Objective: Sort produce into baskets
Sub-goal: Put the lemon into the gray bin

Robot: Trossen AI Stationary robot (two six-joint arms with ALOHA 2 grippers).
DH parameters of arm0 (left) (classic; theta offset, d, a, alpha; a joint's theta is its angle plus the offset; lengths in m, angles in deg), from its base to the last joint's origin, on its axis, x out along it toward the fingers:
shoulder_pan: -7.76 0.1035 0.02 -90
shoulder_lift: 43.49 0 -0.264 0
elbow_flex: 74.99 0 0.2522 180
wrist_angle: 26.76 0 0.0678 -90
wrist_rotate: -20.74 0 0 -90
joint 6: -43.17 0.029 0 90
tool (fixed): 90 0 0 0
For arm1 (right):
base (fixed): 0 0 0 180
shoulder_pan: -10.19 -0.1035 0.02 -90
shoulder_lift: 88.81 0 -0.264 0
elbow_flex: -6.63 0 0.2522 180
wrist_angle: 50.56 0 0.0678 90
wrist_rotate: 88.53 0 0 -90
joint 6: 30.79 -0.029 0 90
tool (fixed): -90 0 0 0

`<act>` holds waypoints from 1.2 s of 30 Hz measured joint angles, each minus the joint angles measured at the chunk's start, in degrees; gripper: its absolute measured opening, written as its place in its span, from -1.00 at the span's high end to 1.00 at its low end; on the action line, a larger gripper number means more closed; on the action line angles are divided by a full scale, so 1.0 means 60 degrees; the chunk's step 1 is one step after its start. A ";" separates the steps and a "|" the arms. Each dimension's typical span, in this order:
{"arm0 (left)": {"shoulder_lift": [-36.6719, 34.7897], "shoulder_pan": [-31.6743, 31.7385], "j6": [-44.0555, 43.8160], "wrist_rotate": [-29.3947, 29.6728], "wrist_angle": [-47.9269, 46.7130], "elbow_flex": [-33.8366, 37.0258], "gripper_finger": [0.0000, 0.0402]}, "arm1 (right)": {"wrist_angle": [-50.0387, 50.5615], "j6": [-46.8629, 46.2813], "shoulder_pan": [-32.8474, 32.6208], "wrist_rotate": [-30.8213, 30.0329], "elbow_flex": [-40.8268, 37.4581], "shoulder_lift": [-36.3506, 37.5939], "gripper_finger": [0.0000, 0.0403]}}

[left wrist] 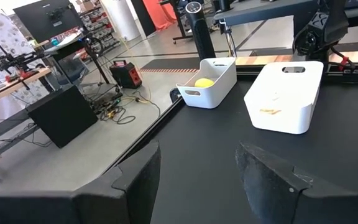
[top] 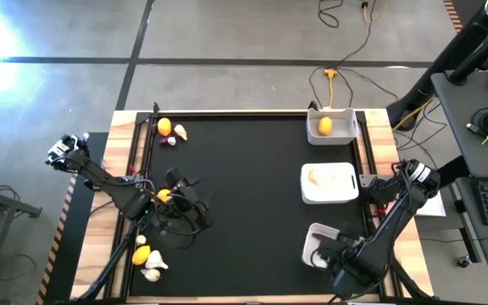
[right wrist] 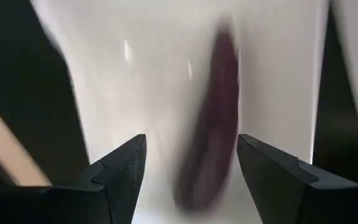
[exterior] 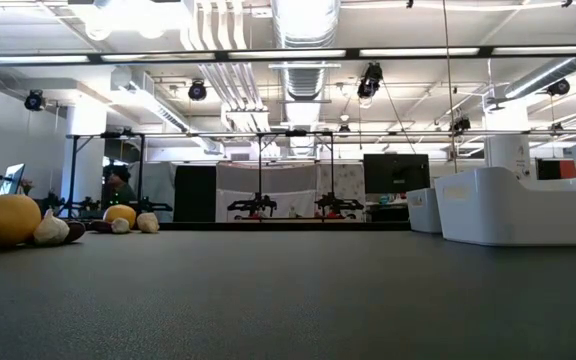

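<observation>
Three white baskets stand along the table's right side. The far basket (top: 342, 115) holds a lemon (top: 325, 126), the middle basket (top: 346, 186) a whitish bulb (top: 315, 177). My right gripper (top: 322, 253) is open over the near basket (top: 316, 230). Its wrist view shows a blurred purple eggplant (right wrist: 213, 118) against the basket's white floor (right wrist: 142, 81), between the open fingers (right wrist: 120, 168). My left gripper (top: 195, 188) is open and empty at the table's left-middle, and a lemon (top: 164, 196) shows just behind its fingers, beside the wrist. Its wrist view (left wrist: 197, 155) shows only black mat between the fingers.
A lemon (top: 164, 127), two bulbs (top: 180, 133) and a purple bit (top: 171, 141) lie at the far left corner. A lemon (top: 141, 255) and three bulbs lie at the near left. The black mat's middle (top: 252, 195) is bare.
</observation>
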 joint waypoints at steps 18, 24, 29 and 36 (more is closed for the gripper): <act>0.0038 0.0426 -0.0616 0.0158 0.0437 0.0002 0.04 | -0.3325 0.2115 0.0241 -0.2133 -0.0140 -0.0593 -0.18; 0.0429 0.0484 -0.0292 0.0288 0.1787 0.0002 0.04 | -0.3257 0.3369 -0.0080 -0.2509 0.0083 -0.0399 -0.16; 0.1216 0.0487 -0.0368 -0.2222 0.3233 0.0002 0.04 | -0.1932 0.2830 -0.0881 -0.3967 0.0146 -0.0162 -0.13; 0.2212 0.0480 -0.1473 -0.7282 0.2518 -0.0677 0.04 | -0.1989 0.1947 -0.2524 -0.6262 0.0105 -0.0127 -0.11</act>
